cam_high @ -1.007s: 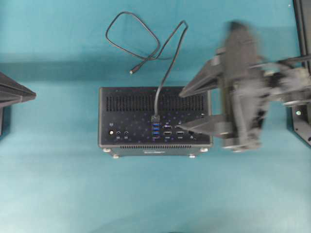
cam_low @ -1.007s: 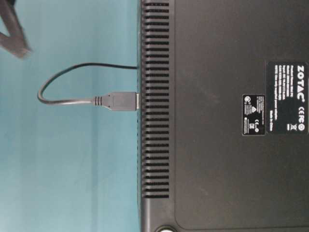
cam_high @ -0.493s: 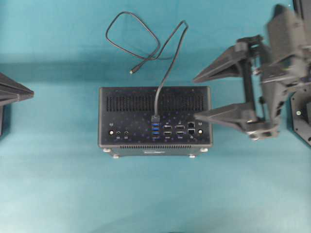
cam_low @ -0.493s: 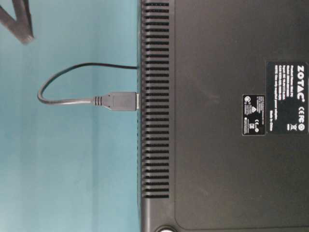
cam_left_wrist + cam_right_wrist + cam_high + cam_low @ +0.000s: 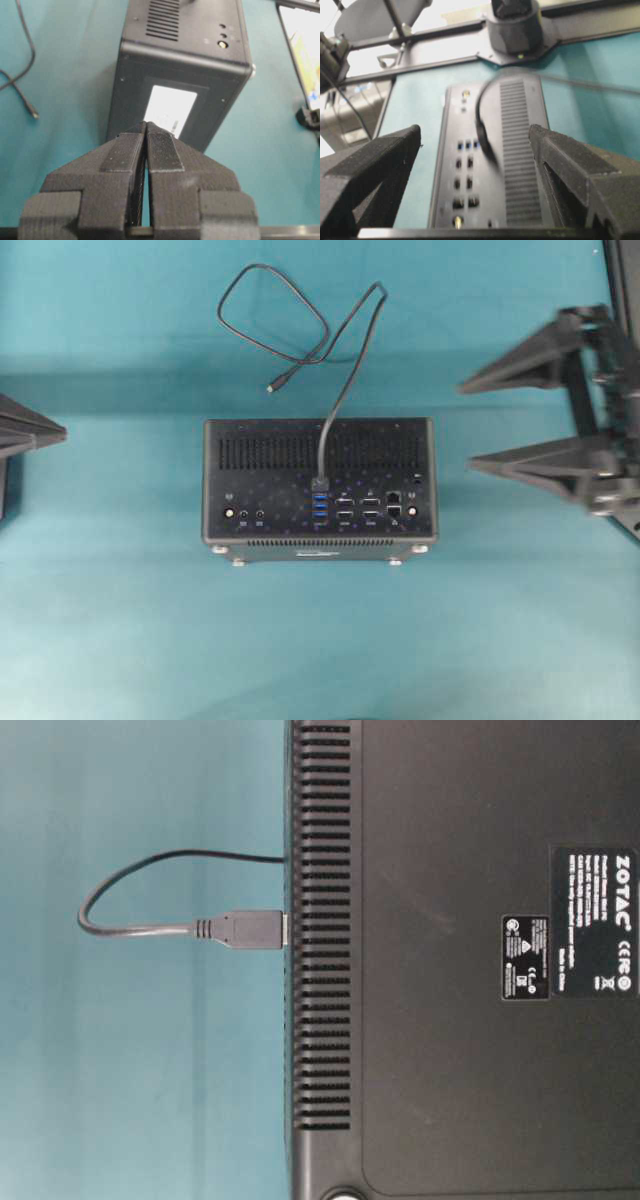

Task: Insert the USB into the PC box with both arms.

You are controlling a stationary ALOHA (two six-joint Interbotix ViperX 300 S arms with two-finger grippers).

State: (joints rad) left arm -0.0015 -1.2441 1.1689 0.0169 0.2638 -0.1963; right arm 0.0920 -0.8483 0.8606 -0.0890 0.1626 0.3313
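Observation:
The black PC box (image 5: pixel 260 440) lies in the middle of the teal table, port face up. The dark-grey USB (image 5: pixel 320 483) sits plugged into the top of the blue port stack. Its black cable (image 5: pixel 345 390) loops away behind the box, and the slim tip (image 5: pixel 271 389) lies loose. From table level the USB (image 5: pixel 250 930) stands seated against the PC box (image 5: pixel 450 960). My right gripper (image 5: pixel 466 428) is open and empty, to the right of the box and apart from it. My left gripper (image 5: pixel 60 430) is shut and empty at the left edge; in its wrist view the left gripper (image 5: pixel 146 124) points at the box's side (image 5: pixel 175 75).
A black frame rail (image 5: pixel 620 280) runs along the right edge of the table. A bright screen (image 5: pixel 300 45) lies beyond the box in the left wrist view. The opposite arm's base (image 5: pixel 512 25) stands behind the box (image 5: pixel 520 165) in the right wrist view.
My right gripper, open throughout, has drawn back to the right, away from the box's right end. The USB stays in its port. The left arm has moved only slightly.

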